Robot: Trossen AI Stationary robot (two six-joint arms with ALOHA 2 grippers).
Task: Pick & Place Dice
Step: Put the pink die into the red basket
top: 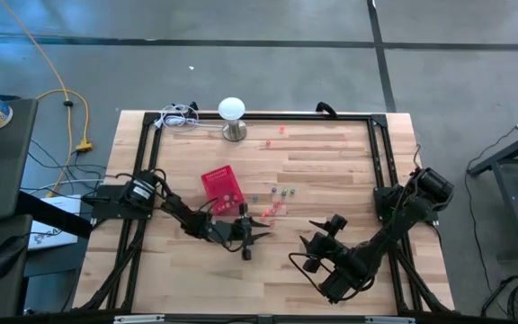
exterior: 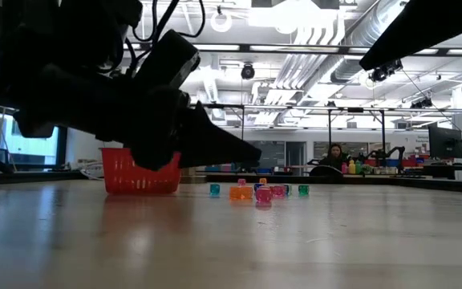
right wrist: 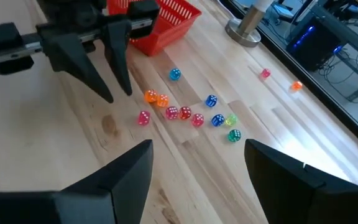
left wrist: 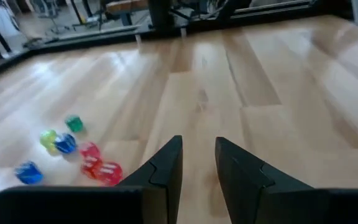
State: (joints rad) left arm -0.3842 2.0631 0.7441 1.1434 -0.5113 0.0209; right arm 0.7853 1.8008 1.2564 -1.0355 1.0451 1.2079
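The left end effector point(top: 245, 236) is seen low over the wooden counter point(top: 331, 180), just in front of the red basket point(top: 221, 188). Its two dark fingers point(left wrist: 166, 165) are set a narrow gap apart, and nothing is held between them; only bare wood shows in the gap. The right end effector point(right wrist: 197, 165) is positioned nearer the front edge of the counter on the right side, pointed toward the left one, with its fingers spread wide and empty.

The dice point(right wrist: 185, 115) are scattered loosely on the counter just to the right of the basket, beside the tip of the left end effector but apart from it. In the right wrist view, orange, pink, red, blue and green ones can be told in the cluster, and one blue die point(right wrist: 174, 74) lies alone closer to the basket. Two more dice point(right wrist: 265, 73), a pink and an orange one, are found well apart from the cluster, toward the back edge near a white-topped lamp point(top: 232, 112) on a round metal base. None can be seen inside the basket from these views.
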